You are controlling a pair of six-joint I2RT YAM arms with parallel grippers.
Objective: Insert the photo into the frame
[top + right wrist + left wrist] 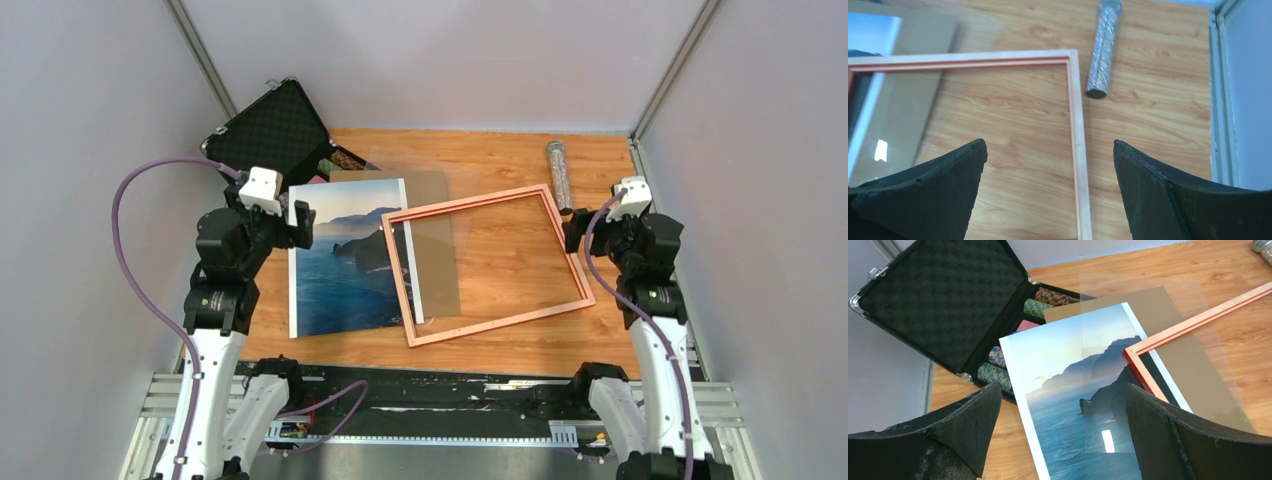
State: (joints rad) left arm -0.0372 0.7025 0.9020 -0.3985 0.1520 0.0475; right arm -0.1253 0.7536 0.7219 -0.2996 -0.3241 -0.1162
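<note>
Jaws on both arms are spread wide and grip nothing. Left jaws hang over the far-left corner of the photo (345,270), and the left wrist view shows the print between the pads. Right jaws hang over the right rail of the frame (465,200), near its far-right corner.

The photo lies face up on the tabletop (520,340), left of centre, long axis running near-to-far w/ a slight tilt. The frame lies flat, copper face up, skewed vs. the photo, and its long axis looks approx. left-to-right, i.e. about a quarter turn off the print's. Its left rail crosses over the photo's right strip, so the two touch and overlap there. The rest of the frame sits further right. A brown board (440,270) pokes out from under the photo's right side, and a faint clear sheet (455,180) covers part of both. An open black case (270,125) stands at far left. A shiny tube (558,175) lies just beside the frame's far-right corner.

The photo isn't in the frame yet. It sits right below the left jaws, so that arm is nearer to it, while the frame is the right arm's reach. Prob. the rail must come off the print's edge first. One piece then needs turning so the long axes agree.
</note>
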